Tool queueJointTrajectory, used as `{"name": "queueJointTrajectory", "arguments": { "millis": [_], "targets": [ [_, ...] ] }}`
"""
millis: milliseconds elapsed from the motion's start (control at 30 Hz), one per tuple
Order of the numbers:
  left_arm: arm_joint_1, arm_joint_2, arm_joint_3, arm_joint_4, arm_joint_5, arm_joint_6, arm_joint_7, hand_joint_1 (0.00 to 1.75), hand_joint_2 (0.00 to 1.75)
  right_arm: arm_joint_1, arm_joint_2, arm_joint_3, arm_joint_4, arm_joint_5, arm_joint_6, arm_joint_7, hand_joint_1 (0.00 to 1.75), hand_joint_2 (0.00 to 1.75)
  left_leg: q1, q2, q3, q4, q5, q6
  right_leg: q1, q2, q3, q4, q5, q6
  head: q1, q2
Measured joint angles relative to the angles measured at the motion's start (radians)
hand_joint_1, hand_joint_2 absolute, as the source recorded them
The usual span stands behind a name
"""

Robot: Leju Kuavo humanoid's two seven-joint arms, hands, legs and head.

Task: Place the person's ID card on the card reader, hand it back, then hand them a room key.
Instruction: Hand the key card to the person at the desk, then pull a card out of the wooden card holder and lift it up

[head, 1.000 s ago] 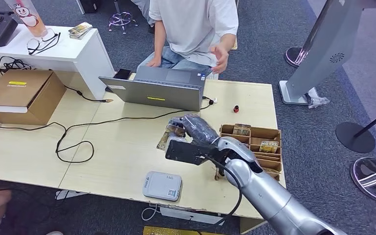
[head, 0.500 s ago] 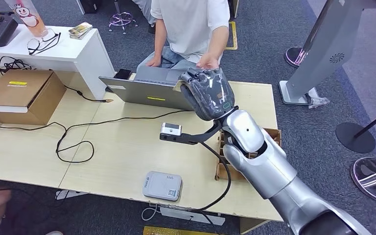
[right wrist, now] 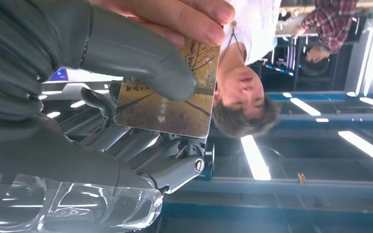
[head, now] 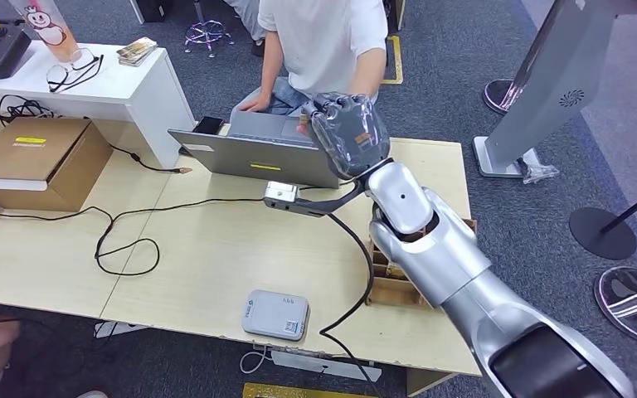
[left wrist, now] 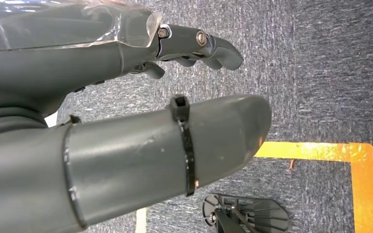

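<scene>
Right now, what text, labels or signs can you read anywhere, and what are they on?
Nothing reads clearly.
Card in the right hand: small characters and a white arrow, too blurred.
Card reader: front label too small.
Laptop and cardboard box: yellow stickers, unreadable.

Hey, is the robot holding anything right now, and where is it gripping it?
Yes. The right hand pinches a card across its middle, thumb on the picture face. A person's hand grips its far edge.

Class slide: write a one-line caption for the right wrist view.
The right hand pinches a room key card while a person's hand grasps its edge.
</scene>
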Motion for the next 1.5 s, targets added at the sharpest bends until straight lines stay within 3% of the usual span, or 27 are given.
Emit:
{"name": "queueJointTrajectory", "arguments": {
  "millis": [67, 100, 200, 467, 600, 833, 1067, 1233, 1500],
  "targets": [
    [0.0, 0.0, 0.0, 0.0, -0.001, 0.0, -0.002, 0.0, 0.0, -0.001, 0.005, 0.0, 0.018, -0.006, 0.0, 0.0, 0.32, 1.75, 0.0, 0.0, 0.0, 0.0, 0.0, 0.0, 0.0, 0.0, 0.0, 0.0, 0.0, 0.0, 0.0, 0.0],
    [0.0, 0.0, 0.0, 0.0, -0.001, 0.001, -0.002, 0.0, 0.0, -0.001, 0.007, -0.001, 0.025, -0.012, 0.0, 0.0, 0.0, 1.31, 0.0, 0.0, 0.0, 0.0, 0.0, 0.0, 0.0, 0.0, 0.0, 0.0, 0.0, 0.0, 0.0, 0.0],
    [0.0, 0.0, 0.0, 0.0, -0.002, 0.002, -0.001, 0.0, 0.0, -0.001, 0.013, -0.009, 0.04, -0.057, 0.004, -0.006, 0.0, 0.0, 0.0, 0.0, 0.0, 0.0, 0.0, 0.0, 0.0, 0.0, 0.0, 0.0, 0.0, 0.0, 0.0, 0.0],
    [0.0, 0.0, 0.0, 0.0, -0.018, -0.004, 0.004, 0.0, 0.0, 0.047, 0.02, -0.077, 0.002, -0.255, 0.082, -0.082, 0.0, 0.0, 0.0, 0.0, 0.0, 0.0, 0.0, 0.0, 0.0, 0.0, 0.0, 0.0, 0.0, 0.0, 0.0, 0.0],
    [0.003, 0.001, 0.0, 0.0, -0.019, -0.008, 0.004, 0.0, 0.0, 0.122, 0.013, -0.12, -0.098, -0.446, 0.157, -0.142, 0.0, 0.0, 0.0, 0.0, 0.0, 0.0, 0.0, 0.0, 0.0, 0.0, 0.0, 0.0, 0.0, 0.0, 0.0, 0.0],
    [0.016, 0.002, 0.007, 0.0, -0.013, -0.011, -0.014, 0.0, 0.0, 0.355, -0.009, -0.216, -0.335, -0.893, 0.241, -0.25, 0.0, 0.0, 0.0, -0.001, 0.0, 0.0, -0.001, 0.0, 0.0, 0.0, -0.001, -0.001, -0.001, 0.0, 0.0, 0.0],
    [0.023, 0.004, 0.025, 0.0, -0.009, -0.008, -0.008, 0.0, 0.0, 0.627, -0.059, -0.301, -0.552, -1.236, 0.314, -0.459, 0.0, 0.0, 0.0, -0.001, -0.001, 0.0, -0.001, 0.0, 0.0, -0.001, -0.001, -0.001, -0.001, 0.0, 0.0, 0.0],
    [0.028, 0.005, 0.034, 0.0, -0.006, -0.003, 0.006, 0.0, 0.0, 0.796, -0.071, -0.34, -0.683, -1.285, 0.306, -0.541, 0.0, 0.0, 0.0, -0.001, -0.001, 0.0, -0.002, 0.0, 0.0, -0.001, -0.001, -0.001, -0.001, 0.0, 0.0, 0.0],
    [0.032, 0.004, 0.045, 0.0, -0.005, -0.003, -0.002, 0.0, 0.0, 0.937, -0.091, -0.352, -0.802, -1.246, 0.324, -0.482, 0.0, 0.0, 0.0, 0.0, 0.0, 0.0, -0.002, -0.001, 0.0, -0.001, -0.001, -0.001, -0.002, 0.0, 0.0, 0.0]
  ]
}}
